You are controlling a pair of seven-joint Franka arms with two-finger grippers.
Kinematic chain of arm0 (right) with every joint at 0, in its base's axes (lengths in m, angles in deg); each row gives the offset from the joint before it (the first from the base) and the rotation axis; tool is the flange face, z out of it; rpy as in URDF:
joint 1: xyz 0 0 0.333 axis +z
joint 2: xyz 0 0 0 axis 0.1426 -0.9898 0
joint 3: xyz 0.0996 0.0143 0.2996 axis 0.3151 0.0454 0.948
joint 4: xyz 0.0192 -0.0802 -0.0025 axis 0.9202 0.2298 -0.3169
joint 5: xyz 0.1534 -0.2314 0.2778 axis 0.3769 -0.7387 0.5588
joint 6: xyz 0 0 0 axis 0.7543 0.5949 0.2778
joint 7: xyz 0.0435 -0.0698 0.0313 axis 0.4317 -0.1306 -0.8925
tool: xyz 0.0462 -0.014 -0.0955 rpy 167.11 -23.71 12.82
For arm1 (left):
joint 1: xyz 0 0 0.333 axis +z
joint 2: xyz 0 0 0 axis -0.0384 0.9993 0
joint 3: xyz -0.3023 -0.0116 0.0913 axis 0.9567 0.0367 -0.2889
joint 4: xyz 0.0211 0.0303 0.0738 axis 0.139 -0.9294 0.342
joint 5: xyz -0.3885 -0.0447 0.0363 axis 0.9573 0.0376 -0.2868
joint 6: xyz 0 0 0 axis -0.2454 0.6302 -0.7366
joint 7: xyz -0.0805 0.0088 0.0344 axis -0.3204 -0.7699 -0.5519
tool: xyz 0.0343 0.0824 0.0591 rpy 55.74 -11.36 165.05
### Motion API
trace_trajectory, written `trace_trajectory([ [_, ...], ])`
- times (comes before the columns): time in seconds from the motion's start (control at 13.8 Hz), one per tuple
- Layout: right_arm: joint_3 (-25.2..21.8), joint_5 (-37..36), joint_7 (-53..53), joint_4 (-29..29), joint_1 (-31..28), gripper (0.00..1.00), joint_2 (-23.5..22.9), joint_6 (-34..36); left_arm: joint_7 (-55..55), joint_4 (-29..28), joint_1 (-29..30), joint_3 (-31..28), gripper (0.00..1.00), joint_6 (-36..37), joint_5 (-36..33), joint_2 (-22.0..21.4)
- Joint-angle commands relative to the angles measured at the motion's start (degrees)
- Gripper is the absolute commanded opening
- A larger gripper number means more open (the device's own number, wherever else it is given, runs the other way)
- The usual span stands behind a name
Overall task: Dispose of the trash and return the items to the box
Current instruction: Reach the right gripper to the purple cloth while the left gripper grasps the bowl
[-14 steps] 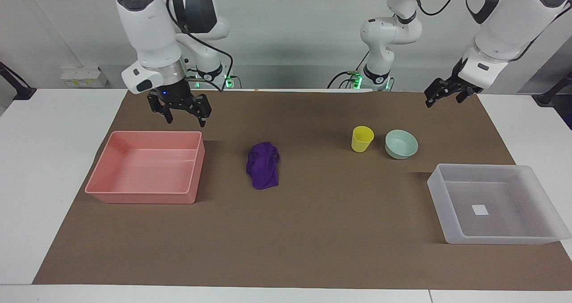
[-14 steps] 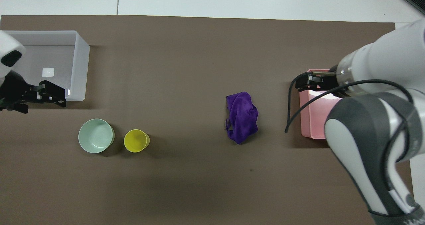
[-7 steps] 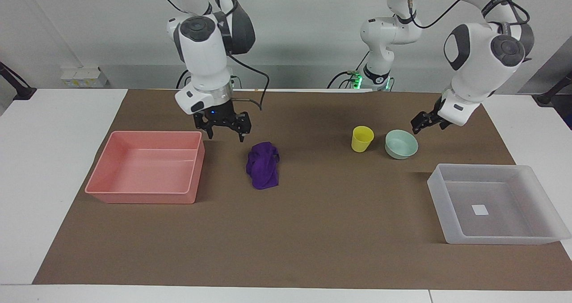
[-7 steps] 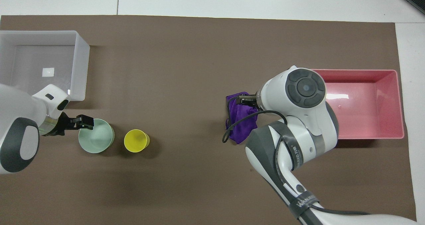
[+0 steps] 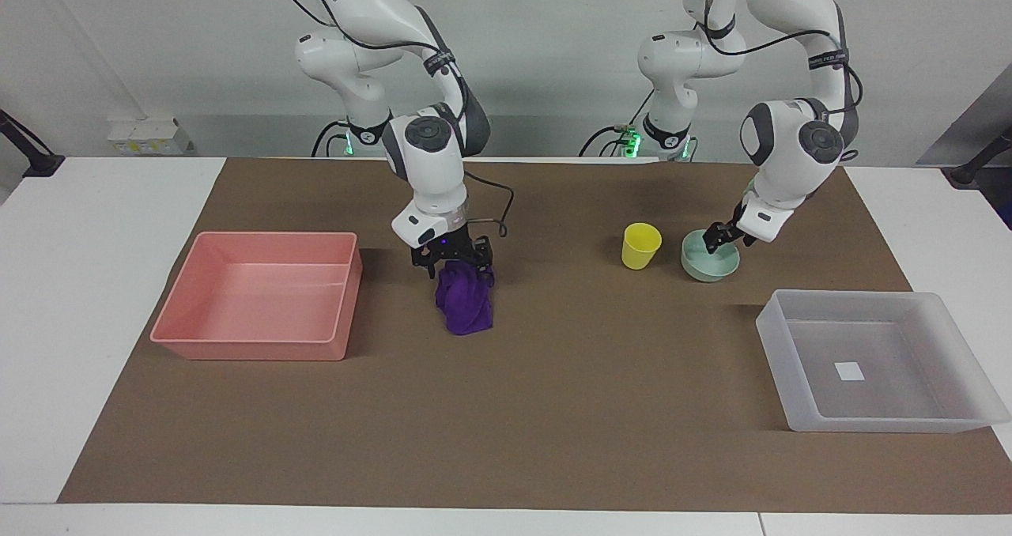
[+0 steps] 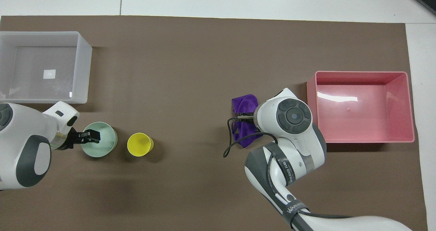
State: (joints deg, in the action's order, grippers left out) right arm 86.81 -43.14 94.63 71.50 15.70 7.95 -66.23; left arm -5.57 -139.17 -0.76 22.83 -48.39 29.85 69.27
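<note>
Figure: two grasps about to close. My right gripper sits on the top of the purple cloth wad, fingers spread around it. I should pinch the bulk, not a loose loop, then lift clear of the wall of the pink tray beside it. My left gripper straddles the rim of the mint bowl, fingers apart. Close on the rim squarely. The yellow cup stands just beside the bowl and could be knocked. The clear box lies near on the counter, with nothing in the way.

Facing high, overhead steep; both share table.
</note>
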Motion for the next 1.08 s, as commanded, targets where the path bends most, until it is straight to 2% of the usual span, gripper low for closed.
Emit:
trace_trajectory([
  [0.0, -0.3, 0.0, 1.1, 1.9, 0.8, 0.65, -0.2, -2.6, -0.5, -1.3, 0.6, 0.2, 0.23, -2.0, -0.1, 0.3],
  [0.07, -0.3, 0.0, 1.2, 1.9, 0.8, 0.29, -0.2, -2.5, -0.5, -1.1, 0.8, 0.2, 0.02, -1.5, -0.1, 0.2],
  [0.14, -0.3, -0.1, 1.2, 1.9, 0.8, 0.00, -0.1, -2.2, -0.5, -0.8, 1.0, 0.2, 0.00, -1.6, -0.1, 0.3],
  [0.36, -0.4, -0.1, 1.1, 1.6, 0.7, 0.00, 0.9, -0.2, -0.7, 0.5, 1.5, 0.1, 0.00, 0.5, 0.1, -0.1],
  [0.58, -0.6, -0.1, 1.2, 0.6, -0.2, 0.00, 4.6, 4.7, -0.8, 7.3, 1.5, 0.1, 0.00, 11.3, 0.1, -0.5],
  [0.8, -0.8, -0.1, 1.0, -2.5, -3.0, 0.00, 8.8, 13.0, -2.4, 11.1, 2.9, -0.5, 0.00, 17.6, 0.1, -2.5],
  [1.01, -0.8, -0.1, 0.2, -2.8, -8.1, 0.00, 14.9, 16.7, -3.9, 22.3, 3.0, -0.6, 0.00, 26.7, 0.4, -1.4],
])
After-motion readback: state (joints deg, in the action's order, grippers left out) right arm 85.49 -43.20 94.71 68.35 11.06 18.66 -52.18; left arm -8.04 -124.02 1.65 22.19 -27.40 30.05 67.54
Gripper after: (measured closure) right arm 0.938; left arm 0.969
